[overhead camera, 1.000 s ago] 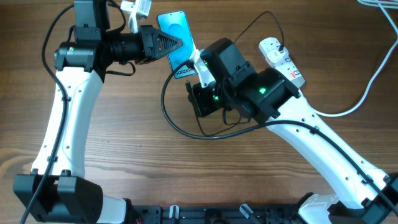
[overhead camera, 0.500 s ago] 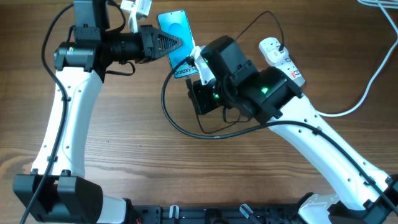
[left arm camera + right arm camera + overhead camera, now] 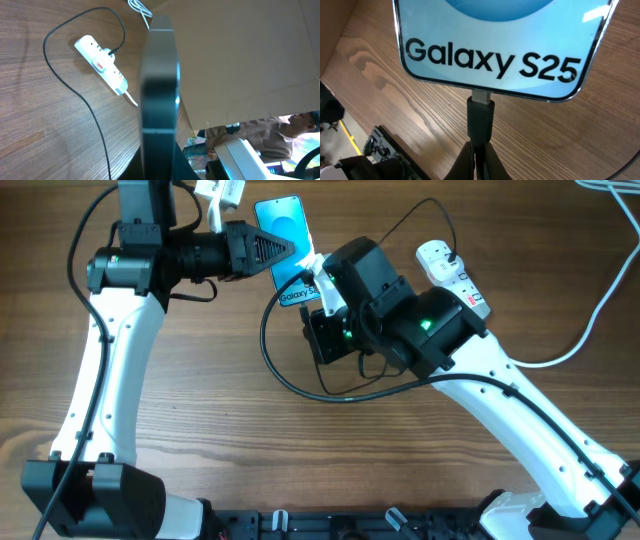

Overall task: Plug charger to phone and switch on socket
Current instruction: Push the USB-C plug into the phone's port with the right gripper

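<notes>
Near the top middle, the left gripper (image 3: 268,252) is closed on the phone (image 3: 280,222), clamping its long edge so the port end faces the other arm and is braced against a push. There the right gripper (image 3: 479,157) pinches the charger connector (image 3: 480,117) just behind its tip, in line with the port. A sliver of metal shows, so it looks not fully seated. The socket (image 3: 452,275) lies far right, apart from both grippers, its switch not yet pressed.

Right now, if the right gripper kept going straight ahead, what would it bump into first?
The phone, probably its bottom edge: the right gripper pinches the charger tip, which sits right at that edge.
</notes>
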Controlling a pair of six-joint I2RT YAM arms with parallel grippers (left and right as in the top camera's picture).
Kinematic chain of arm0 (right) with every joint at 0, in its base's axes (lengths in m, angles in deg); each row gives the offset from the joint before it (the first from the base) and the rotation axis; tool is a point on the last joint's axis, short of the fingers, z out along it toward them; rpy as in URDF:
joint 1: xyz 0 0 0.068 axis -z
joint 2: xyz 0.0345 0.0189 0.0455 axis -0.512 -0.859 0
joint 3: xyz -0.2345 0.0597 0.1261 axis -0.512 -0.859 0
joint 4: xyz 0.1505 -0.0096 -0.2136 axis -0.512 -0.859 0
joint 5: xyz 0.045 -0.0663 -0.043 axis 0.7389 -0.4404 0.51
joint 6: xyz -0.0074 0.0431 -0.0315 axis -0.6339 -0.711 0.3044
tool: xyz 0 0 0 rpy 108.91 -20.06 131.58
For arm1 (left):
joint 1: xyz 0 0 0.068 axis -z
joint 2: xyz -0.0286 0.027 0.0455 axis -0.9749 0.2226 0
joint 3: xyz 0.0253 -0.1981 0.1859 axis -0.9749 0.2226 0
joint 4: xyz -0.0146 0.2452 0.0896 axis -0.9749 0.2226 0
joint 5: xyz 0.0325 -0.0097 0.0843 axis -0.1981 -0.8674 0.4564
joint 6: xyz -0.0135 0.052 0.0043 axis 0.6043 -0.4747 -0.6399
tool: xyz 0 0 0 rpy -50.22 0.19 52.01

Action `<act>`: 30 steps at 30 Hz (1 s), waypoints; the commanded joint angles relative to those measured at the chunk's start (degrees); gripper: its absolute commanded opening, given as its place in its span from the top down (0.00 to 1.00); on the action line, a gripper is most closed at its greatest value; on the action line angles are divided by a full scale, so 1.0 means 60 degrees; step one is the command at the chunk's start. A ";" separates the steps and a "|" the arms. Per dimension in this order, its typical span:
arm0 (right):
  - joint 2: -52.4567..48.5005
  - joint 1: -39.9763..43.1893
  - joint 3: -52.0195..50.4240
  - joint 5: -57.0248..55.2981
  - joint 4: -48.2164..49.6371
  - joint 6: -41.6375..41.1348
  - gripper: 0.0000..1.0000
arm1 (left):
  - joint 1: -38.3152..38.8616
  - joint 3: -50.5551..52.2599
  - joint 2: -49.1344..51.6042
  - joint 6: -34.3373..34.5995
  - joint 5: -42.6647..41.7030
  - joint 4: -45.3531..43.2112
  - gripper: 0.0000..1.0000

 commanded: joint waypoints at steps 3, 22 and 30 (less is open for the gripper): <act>0.0117 0.0044 0.0259 -0.0197 0.0047 -0.0109 0.96 | 0.0000 -0.0073 -0.0022 -0.0237 -0.0474 -0.0069 0.96; 0.0117 0.0535 0.0259 0.0710 0.0339 -0.0259 0.96 | 0.0000 -0.0073 -0.0022 -0.1195 -0.0794 0.0306 0.96; 0.0113 0.0535 0.0259 0.0772 0.1351 -0.0437 0.96 | 0.0000 -0.0073 -0.0022 -0.0627 -0.1253 0.0739 0.96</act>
